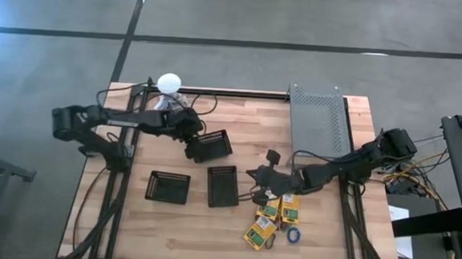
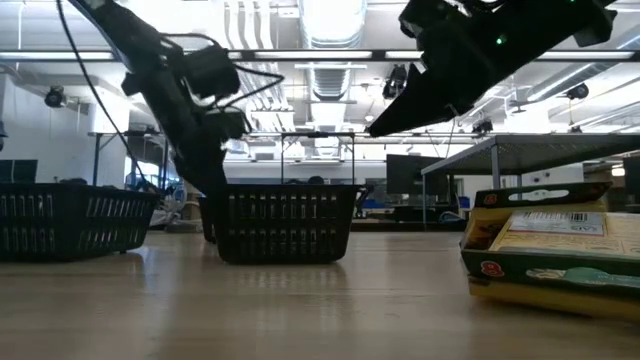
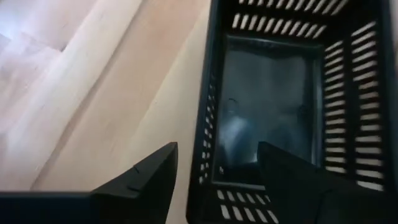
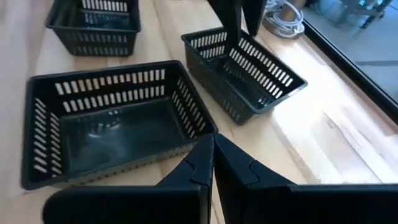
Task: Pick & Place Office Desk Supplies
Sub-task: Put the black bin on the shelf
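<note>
High view: you have both pincers at the baskets.
Yellow-and-green boxes (image 1: 278,215) lie nearest you, just right of the middle basket (image 1: 223,185); right pincer (image 1: 254,176), pressed closed, hovers beside it. Beyond, left pincer (image 1: 194,147), spread, straddles the far basket (image 1: 214,145) wall.

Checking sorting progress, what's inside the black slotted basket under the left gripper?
Left gripper, open, straddles the black slotted plastic basket's wall. The visible floor looks bare; the nearest strip is hidden by fingers.
</note>
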